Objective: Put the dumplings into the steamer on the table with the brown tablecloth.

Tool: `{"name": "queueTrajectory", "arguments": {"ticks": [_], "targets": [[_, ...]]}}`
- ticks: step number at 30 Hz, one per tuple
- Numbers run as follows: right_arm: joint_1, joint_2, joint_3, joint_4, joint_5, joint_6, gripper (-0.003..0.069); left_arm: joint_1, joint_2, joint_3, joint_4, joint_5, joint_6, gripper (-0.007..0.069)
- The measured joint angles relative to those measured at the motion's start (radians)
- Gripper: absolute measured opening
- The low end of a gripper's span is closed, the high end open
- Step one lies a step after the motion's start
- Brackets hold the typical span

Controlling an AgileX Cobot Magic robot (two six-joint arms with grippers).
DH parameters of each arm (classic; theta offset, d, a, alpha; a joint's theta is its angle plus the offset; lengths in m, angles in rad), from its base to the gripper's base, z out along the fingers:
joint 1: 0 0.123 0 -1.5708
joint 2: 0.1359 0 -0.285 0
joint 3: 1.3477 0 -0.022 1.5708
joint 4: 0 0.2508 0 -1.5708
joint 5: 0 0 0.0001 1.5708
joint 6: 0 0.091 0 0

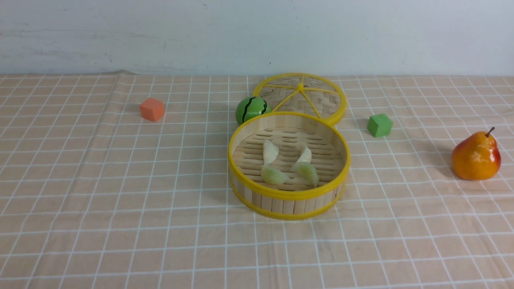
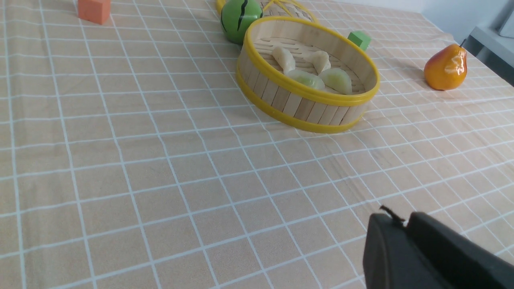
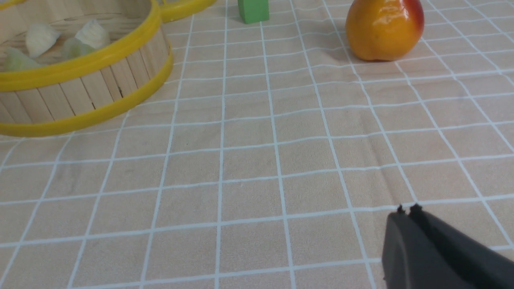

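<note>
Four dumplings (image 1: 290, 163) lie inside the steamer (image 1: 289, 198), two white and two green, on the desk (image 1: 120, 200) under its brown tablecloth (image 1: 100, 249); the task looks complete. Largest first: desk and cloth, then steamer, well ahead of both grippers, then the lid (image 1: 302, 96) beyond it, pear (image 1: 476, 156), melon ball (image 1: 251, 109), green cube (image 1: 379, 125), orange cube (image 1: 152, 109), dumplings.

Risk, as judged: any renewed reach could nudge the steamer or snag the loose cloth, shifting the load.

Left gripper (image 2: 405, 224): clenched, holding nothing, clear of the cloth. Right gripper (image 3: 406, 210): clenched, empty, likewise well short of the steamer.
</note>
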State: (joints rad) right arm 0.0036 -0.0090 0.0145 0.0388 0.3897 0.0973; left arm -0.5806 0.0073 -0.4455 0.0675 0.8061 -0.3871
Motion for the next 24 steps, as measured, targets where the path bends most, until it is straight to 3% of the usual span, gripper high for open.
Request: {"name": "queueTrajectory", "arguments": {"ticks": [6,10,14,15,17,20,24], "targets": [[0.000,0.000,0.000,0.000,0.000,0.000,-0.0001,0.000,0.000,0.023,-0.007,-0.026,0.000,0.0059],[0.000,0.000,0.000,0.000,0.000,0.000,0.0002,0.020,0.000,0.096,0.008,-0.199,0.000,0.0060],[0.000,0.000,0.000,0.001,0.001,0.000,0.0002,0.155,0.000,0.193,0.029,-0.481,0.000,0.0002],[0.000,0.000,0.000,0.001,0.001,0.000,0.0002,0.155,0.000,0.193,0.030,-0.481,0.000,-0.0003],[0.000,0.000,0.000,0.001,0.001,0.000,0.0002,0.277,0.000,0.251,0.033,-0.594,0.000,-0.0014],[0.000,0.000,0.000,0.001,0.001,0.000,0.0003,0.406,-0.001,0.313,0.033,-0.640,0.000,-0.0014],[0.000,0.000,0.000,0.001,0.001,0.000,0.0006,0.484,-0.017,0.373,0.033,-0.642,0.000,-0.0014]]}}
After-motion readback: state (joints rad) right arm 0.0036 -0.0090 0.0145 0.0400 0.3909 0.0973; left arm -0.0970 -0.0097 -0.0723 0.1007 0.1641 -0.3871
